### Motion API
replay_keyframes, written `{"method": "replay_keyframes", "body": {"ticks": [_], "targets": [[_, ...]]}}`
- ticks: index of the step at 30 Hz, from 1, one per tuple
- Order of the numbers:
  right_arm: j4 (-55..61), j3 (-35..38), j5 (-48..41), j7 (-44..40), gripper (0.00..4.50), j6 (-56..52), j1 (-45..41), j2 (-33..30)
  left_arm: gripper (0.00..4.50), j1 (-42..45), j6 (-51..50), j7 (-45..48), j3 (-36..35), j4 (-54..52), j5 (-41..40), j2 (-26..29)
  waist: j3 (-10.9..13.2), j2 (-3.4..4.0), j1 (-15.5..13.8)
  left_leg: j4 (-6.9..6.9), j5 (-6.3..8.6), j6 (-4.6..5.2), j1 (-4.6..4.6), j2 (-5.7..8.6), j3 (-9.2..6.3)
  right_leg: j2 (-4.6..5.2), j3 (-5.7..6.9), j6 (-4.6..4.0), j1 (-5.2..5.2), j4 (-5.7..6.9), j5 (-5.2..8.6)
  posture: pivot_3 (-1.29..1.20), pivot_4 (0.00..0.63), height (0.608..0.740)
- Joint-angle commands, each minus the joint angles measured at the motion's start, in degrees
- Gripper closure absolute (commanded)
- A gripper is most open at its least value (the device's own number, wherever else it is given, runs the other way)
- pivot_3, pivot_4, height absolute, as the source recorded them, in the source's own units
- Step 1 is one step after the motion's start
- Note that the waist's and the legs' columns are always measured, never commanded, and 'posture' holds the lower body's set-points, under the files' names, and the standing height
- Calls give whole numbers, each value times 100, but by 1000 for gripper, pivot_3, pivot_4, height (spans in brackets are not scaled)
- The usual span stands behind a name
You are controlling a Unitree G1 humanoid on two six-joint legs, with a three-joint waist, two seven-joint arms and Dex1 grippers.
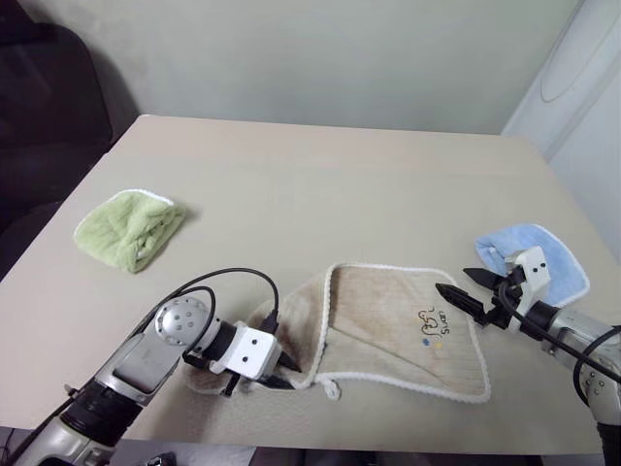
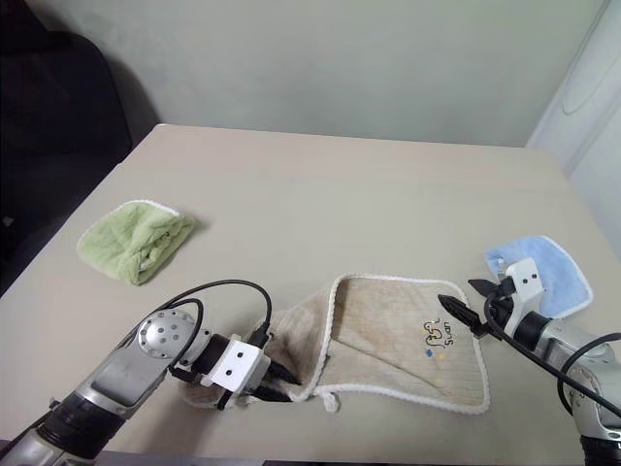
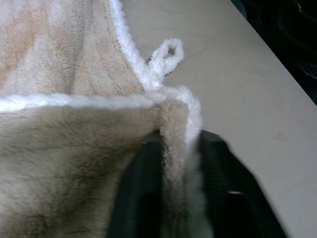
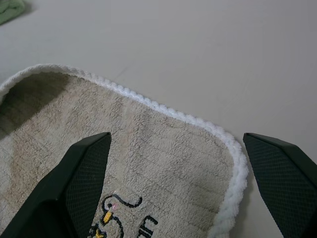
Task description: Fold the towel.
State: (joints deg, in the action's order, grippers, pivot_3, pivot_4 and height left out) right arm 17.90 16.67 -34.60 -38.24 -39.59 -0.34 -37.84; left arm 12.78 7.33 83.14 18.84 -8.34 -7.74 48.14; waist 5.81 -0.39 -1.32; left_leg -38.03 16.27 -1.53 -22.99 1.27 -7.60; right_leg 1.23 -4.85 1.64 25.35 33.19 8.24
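The left pincer (image 1: 283, 372) was closing on the beige towel's edge, the right pincer (image 1: 462, 291) gaped empty; folding had barely begun.

Light tan table (image 1: 320, 184) is being seen spanning the scene, backed by a pale wall at the far side. Crumpled light green cloth (image 1: 129, 226) is lying at the left, mid-depth. Light blue cloth (image 1: 555, 258) is lying flat near the right edge. A dark chair (image 1: 44, 107) is being seen far left.
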Motion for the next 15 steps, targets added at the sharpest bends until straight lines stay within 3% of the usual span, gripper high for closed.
{"method": "replay_keyframes", "body": {"ticks": [1,4,7,15], "targets": [[64,88,-26,-12,0,77,-70,-27,3416,-67,-59,-60,-98,-146,-123,38,-1,1,1,0,1,0,1,0,0,0,0,-1,0,0,0,0,150,740],[49,70,-20,-24,0,83,-87,-29,3416,-40,-267,-94,-192,-164,-352,1,-1,1,-2,0,0,0,-1,0,0,0,0,-1,0,0,0,0,150,740],[36,68,-16,-38,0,87,-101,-46,4379,-15,-553,-120,-301,-261,-643,-11,-1,1,-1,-1,0,1,-2,0,0,0,0,-1,0,0,0,0,150,740],[-5,10,13,-49,0,90,-152,-51,4447,19,-1599,-359,-687,-617,-1436,-75,-1,1,0,-1,0,0,-1,1,1,0,0,-1,0,0,-1,0,150,740]]}}
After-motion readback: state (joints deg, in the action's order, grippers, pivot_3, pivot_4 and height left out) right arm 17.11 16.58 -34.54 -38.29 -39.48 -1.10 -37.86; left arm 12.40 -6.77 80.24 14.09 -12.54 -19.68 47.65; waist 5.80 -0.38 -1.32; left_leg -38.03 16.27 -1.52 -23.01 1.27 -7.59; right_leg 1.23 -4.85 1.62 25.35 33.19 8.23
